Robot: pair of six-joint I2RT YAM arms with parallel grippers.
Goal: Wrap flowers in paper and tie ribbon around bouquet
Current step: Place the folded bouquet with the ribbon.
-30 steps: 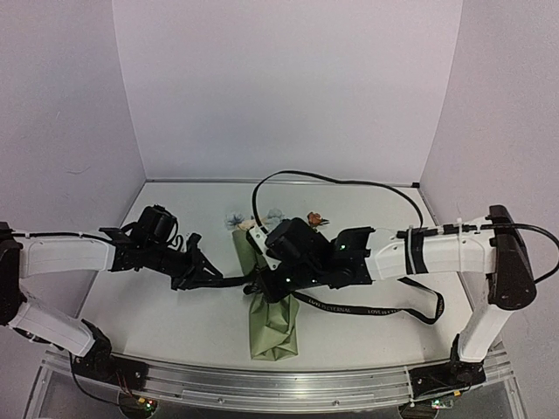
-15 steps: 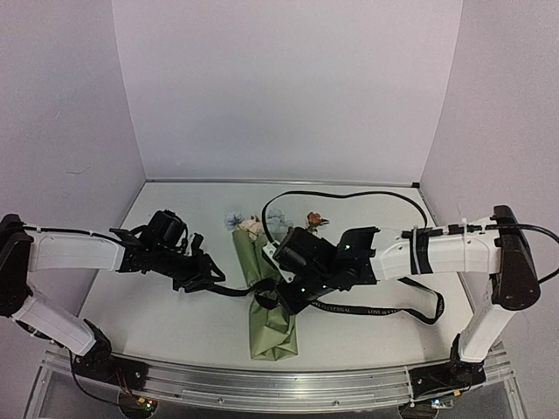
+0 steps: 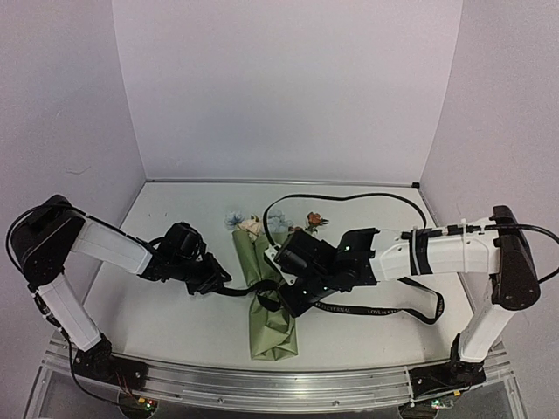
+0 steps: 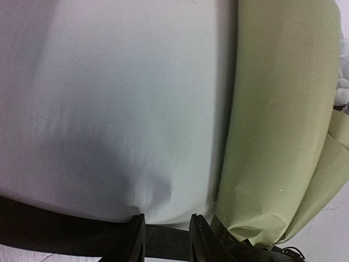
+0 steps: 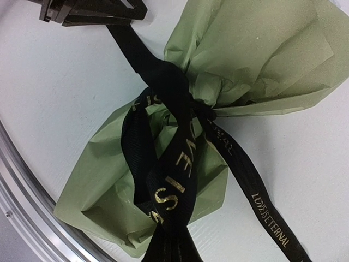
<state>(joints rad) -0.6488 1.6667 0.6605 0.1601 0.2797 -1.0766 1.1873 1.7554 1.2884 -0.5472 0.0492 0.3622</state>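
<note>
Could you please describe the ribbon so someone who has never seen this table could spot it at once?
On the white table, find the olive-green paper bouquet near the front centre. The ribbon is the flat black band cinched around its waist, trailing right; unlike the round black cable behind, it carries printed lettering.

The bouquet (image 3: 269, 332) lies on the counter (image 3: 175, 323), its crinkled olive-green paper (image 5: 262, 49) pinched in at the waist and pale blue and cream flowers (image 3: 247, 224) poking from the far end. A black ribbon (image 5: 163, 103) with gold lettering crosses around that waist, one tail trailing right.
</note>
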